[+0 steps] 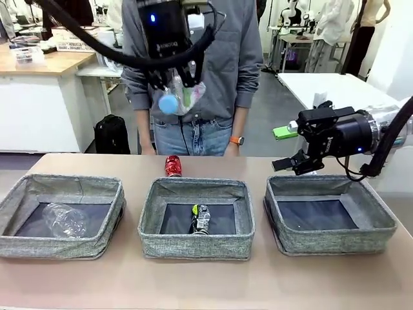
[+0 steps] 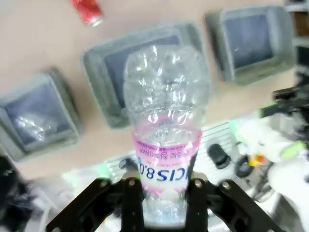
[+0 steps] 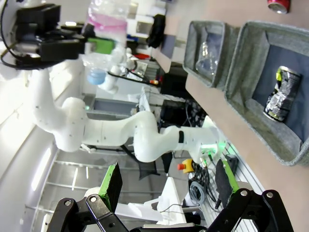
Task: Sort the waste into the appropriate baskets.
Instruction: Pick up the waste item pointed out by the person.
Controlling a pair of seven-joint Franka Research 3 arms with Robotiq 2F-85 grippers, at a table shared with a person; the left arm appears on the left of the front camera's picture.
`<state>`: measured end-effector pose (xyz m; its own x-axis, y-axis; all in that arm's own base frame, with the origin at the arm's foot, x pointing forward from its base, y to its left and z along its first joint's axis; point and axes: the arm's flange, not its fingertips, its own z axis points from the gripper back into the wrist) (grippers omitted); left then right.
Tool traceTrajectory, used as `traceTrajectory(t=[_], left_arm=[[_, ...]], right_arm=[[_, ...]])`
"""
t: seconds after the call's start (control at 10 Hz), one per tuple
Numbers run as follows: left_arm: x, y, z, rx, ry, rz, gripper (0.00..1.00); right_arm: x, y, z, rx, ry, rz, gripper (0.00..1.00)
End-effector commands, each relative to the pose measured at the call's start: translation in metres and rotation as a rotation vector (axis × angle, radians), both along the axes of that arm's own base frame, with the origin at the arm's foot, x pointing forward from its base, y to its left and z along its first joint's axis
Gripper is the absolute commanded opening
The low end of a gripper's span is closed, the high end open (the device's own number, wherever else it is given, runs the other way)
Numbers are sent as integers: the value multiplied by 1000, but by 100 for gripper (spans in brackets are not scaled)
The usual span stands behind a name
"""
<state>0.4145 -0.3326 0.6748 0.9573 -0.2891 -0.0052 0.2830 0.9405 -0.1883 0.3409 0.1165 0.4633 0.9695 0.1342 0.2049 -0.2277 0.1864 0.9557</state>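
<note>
High over the middle basket (image 1: 197, 247), my left gripper (image 1: 175, 84) is shut on a clear bottle (image 1: 181, 97) with a pink label and blue cap. The left wrist view looks along that bottle (image 2: 166, 140), gripped near its cap end by my left gripper (image 2: 164, 193). A dark can (image 1: 201, 218) lies in the middle basket. The left basket (image 1: 64, 248) holds a crumpled clear bottle (image 1: 64, 219). A red can (image 1: 173, 166) lies on its side on the table behind the middle basket. My right gripper (image 1: 284, 148) hangs open over the far rim of the right basket (image 1: 335, 242), holding nothing.
A person in a grey shirt (image 1: 239, 58) stands at the far table edge, behind the red can. In the right wrist view my right gripper (image 3: 169, 188) is spread wide, with the dark can (image 3: 277, 94) and the red can (image 3: 279, 5) beyond.
</note>
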Motion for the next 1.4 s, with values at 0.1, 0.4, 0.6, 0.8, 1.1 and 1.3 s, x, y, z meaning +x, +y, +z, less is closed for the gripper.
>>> traceTrajectory(t=[0.1,0.4,0.6,0.8,1.1,1.3], left_arm=[[1,-15,40,109,-32,77,21],[-14,-29,47,122,-61,87,21],[-21,-33,50,127,-73,112,21],[-25,-35,50,118,-86,145,21],[-29,-43,67,160,-110,158,21],[-31,-46,84,173,-137,171,21]], right_arm=[[-1,-1,1,-5,-8,10,100],[-1,-1,1,-5,-8,10,100],[-1,-1,1,-5,-8,10,100],[-1,-1,1,-5,-8,10,100],[-1,-1,1,-5,-8,10,100],[-1,-1,1,-5,-8,10,100]])
